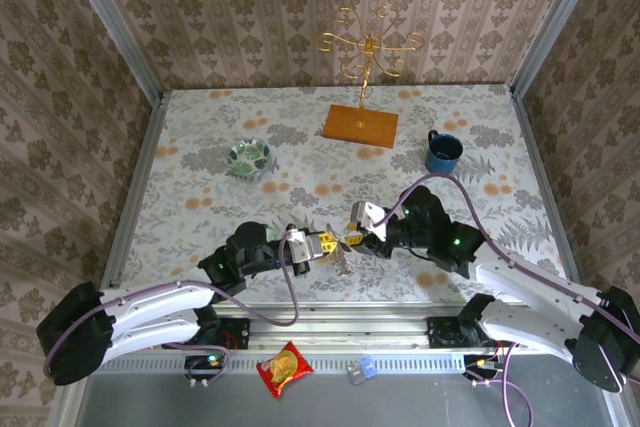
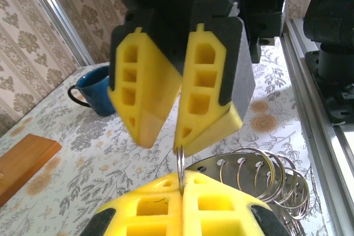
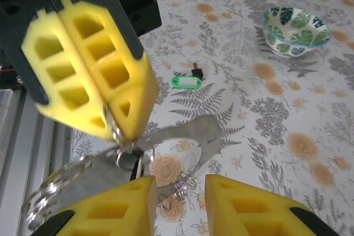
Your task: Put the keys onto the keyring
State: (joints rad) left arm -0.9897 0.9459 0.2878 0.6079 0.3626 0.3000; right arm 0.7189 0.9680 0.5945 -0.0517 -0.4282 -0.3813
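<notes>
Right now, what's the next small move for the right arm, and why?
Probably close the right end effector on the metal ring: its jaws stand open and the left end effector is shut on that ring.

Top camera hangs high behind the arm bases, looking down over the whole table (image 1: 200, 147). Left wrist camera sits tight over the left gripper (image 2: 181, 185), staring straight at the right gripper (image 2: 166, 145). Right wrist camera faces the opposite way, equally close, bowl (image 3: 296, 29) beyond. Both share the keyring (image 3: 191, 132).
</notes>
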